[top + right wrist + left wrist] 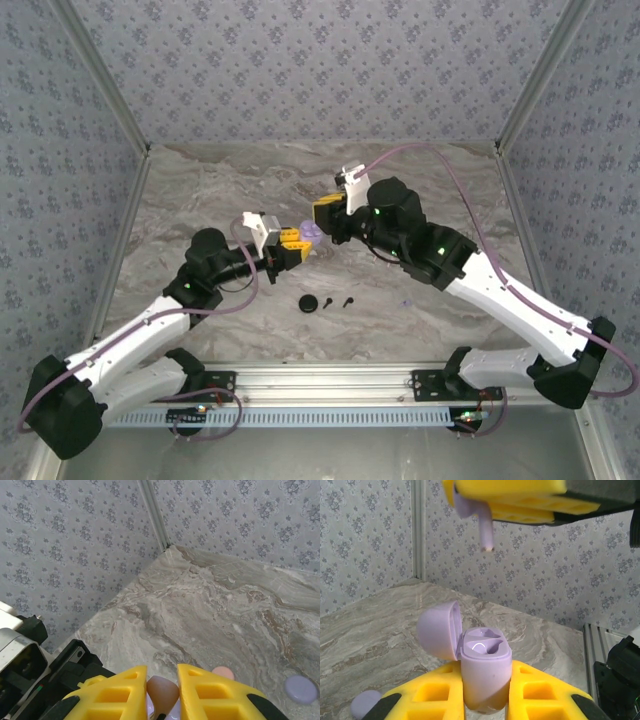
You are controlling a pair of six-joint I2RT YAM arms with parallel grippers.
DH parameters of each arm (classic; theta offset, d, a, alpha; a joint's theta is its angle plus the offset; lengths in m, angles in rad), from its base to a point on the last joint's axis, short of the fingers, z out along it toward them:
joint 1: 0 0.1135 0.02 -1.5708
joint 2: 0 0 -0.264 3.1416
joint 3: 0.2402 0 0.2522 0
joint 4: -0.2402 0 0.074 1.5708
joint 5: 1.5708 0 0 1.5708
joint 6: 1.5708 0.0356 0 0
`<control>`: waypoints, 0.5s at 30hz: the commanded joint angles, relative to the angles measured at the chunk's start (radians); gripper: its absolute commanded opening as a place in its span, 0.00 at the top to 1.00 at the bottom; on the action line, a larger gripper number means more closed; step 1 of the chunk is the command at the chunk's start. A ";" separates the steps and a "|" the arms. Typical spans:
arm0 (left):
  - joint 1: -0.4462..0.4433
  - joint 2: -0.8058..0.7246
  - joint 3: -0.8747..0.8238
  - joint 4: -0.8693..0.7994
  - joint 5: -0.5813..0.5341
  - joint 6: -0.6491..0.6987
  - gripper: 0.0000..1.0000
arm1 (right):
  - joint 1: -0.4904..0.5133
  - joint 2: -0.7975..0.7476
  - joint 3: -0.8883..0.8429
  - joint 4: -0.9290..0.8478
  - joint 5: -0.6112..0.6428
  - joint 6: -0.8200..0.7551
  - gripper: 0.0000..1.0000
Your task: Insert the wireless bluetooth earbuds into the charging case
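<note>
My left gripper (pixel 486 666) is shut on a purple charging case (pixel 485 672), held upright with its lid (pixel 437 630) swung open to the left and both sockets showing bare. From above, the charging case (pixel 312 231) sits between the two grippers, lifted off the table. My right gripper (pixel 162 680) is shut on a purple earbud (pixel 162 694). In the left wrist view that earbud (pixel 485 527) hangs stem-down from the right gripper's yellow fingers (pixel 520 490), a short way above the case. Two black earbuds (pixel 327 302) (pixel 348 301) lie on the table.
A black round case (pixel 308 303) lies beside the black earbuds near the front middle. A tiny purple piece (pixel 405 301) lies to their right. A pink round case (pixel 223 672) and a purple round case (pixel 300 689) rest on the marble table (pixel 200 190). Patterned walls enclose three sides.
</note>
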 commanded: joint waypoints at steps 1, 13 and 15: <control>-0.007 -0.002 0.035 0.046 -0.011 -0.017 1.00 | 0.012 -0.004 -0.021 0.050 -0.001 -0.007 0.77; -0.009 0.001 0.035 0.052 -0.021 -0.023 1.00 | 0.043 0.014 -0.053 0.038 0.006 0.012 0.77; -0.009 0.001 0.036 0.054 -0.022 -0.025 1.00 | 0.051 0.020 -0.056 0.036 0.011 0.013 0.77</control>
